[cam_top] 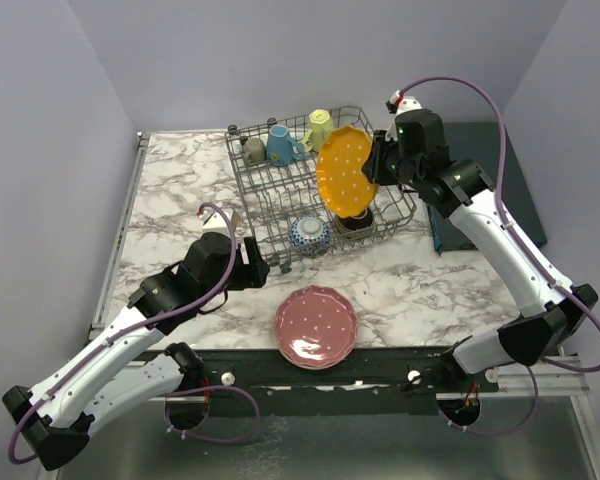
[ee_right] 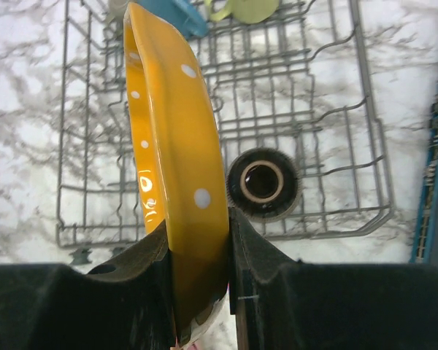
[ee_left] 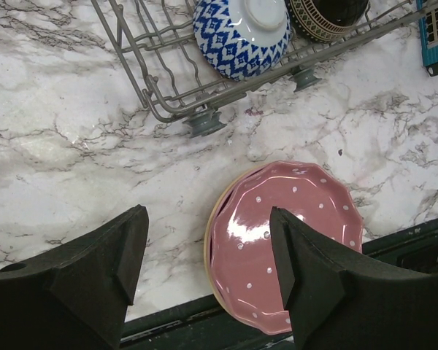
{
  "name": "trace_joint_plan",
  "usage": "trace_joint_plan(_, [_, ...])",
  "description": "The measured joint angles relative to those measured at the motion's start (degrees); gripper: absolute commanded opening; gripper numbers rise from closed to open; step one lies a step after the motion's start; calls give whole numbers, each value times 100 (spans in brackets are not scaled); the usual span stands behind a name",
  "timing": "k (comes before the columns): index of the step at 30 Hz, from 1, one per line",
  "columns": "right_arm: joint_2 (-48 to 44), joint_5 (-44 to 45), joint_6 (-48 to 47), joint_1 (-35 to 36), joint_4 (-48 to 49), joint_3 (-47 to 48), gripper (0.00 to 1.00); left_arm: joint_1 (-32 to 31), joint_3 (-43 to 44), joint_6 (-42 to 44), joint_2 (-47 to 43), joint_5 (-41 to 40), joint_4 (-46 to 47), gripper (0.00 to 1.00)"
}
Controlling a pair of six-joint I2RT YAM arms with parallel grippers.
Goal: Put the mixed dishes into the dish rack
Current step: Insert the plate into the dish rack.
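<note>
Now the orange plate point(cam_top: 344, 172) hangs over the dish rack point(cam_top: 265, 195).
The right pincer point(ee_right: 198, 240) is clamped on the plate's rim; the plate stands on edge, its long side pointing straight away from the fingers, and the rack's tines wait right below it. The left pincer point(ee_left: 208, 219) is spread apart and holds nothing. The pink plate point(ee_left: 306, 226) lies flat just under it, by its right finger, so that arm looks nearer.

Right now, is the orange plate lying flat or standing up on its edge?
Standing on edge. The right gripper pinches the orange plate by its rim, holding it upright over the dish rack.
</note>
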Motion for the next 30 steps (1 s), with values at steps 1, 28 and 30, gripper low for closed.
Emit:
trace_joint_plan(1, [61,4,-61,-122,9,68,0,0,-11,11,-15,0,2,73])
trace_joint_plan(28, [1764,542,-1445,-833,1014,942,0,92,-61,66,-52,0,79,73])
trace_joint_plan(30, [1864,614,-1521,-879,1126,946,0,107,-61,66,-37,2,79,73])
